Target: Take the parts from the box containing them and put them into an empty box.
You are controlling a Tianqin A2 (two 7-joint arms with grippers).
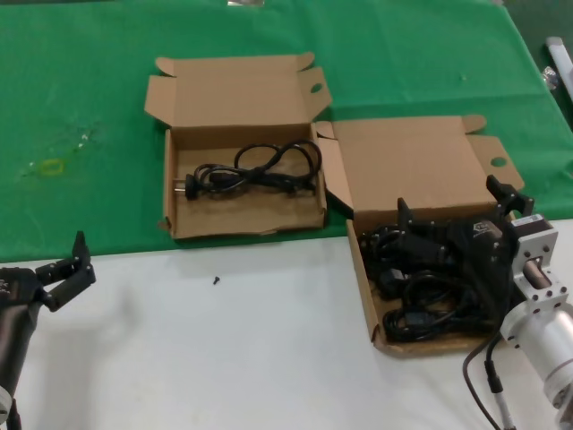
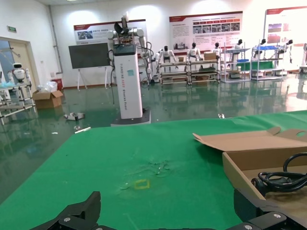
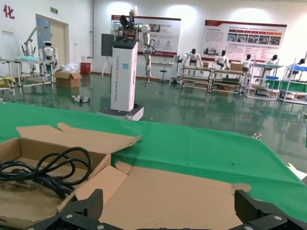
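Observation:
Two open brown cardboard boxes lie side by side. The right box [image 1: 365, 296] holds a heap of several black power cables [image 1: 421, 309]. My right gripper [image 1: 452, 204] hovers open over the back of this heap, holding nothing; in the right wrist view it [image 3: 170, 208] faces the box's raised lid [image 3: 182, 191]. The left box [image 1: 242, 222] holds one coiled black cable [image 1: 255, 175]; both show in the left wrist view, box [image 2: 240, 172] and cable [image 2: 283, 179]. My left gripper [image 1: 72, 273] is open and empty over the white table at the front left.
Green cloth [image 1: 81, 90] covers the back of the table and white surface [image 1: 224, 358] the front. A small black screw [image 1: 216, 280] lies on the white part. A yellow mark [image 1: 51, 167] with crinkled clear film lies on the cloth at the left.

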